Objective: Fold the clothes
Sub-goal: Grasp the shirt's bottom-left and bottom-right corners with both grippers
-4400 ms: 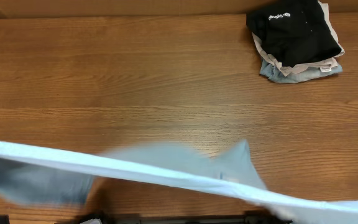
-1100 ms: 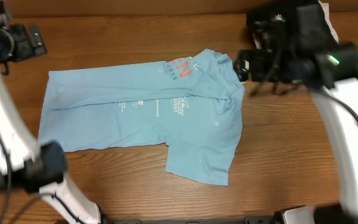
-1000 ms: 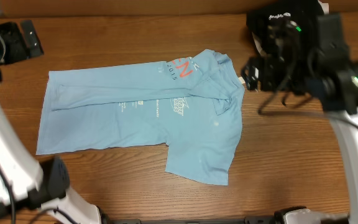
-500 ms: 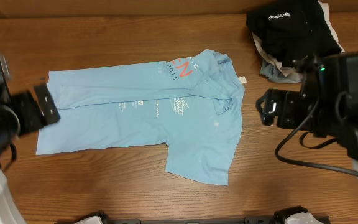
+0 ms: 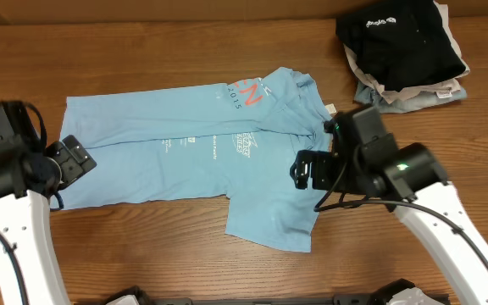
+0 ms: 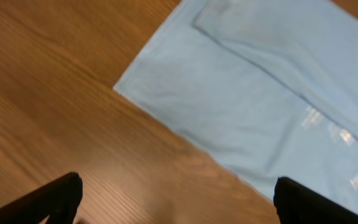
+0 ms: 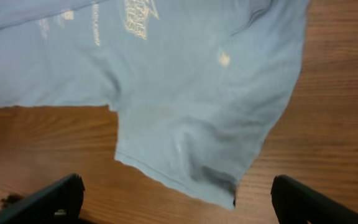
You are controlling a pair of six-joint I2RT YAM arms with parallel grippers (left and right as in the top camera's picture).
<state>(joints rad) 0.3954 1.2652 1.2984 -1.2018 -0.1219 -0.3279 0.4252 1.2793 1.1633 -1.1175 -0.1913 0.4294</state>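
The sky-blue T-shirt (image 5: 185, 148) is lying spread on the wooden table (image 5: 227, 51), hem at left, one sleeve (image 5: 274, 216) pointing toward the near edge. The left gripper (image 5: 76, 158) is hovering at the hem and the right gripper (image 5: 306, 171) above the sleeve, both with fingers spread wide, gripping nothing. The fabric is looking thin, light and limp, so it is likely wanting pinching at the hem corner and the sleeve edge.

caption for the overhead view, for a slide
Left fingers and right fingers hover open at either end of a sky-blue T-shirt on a wooden table.
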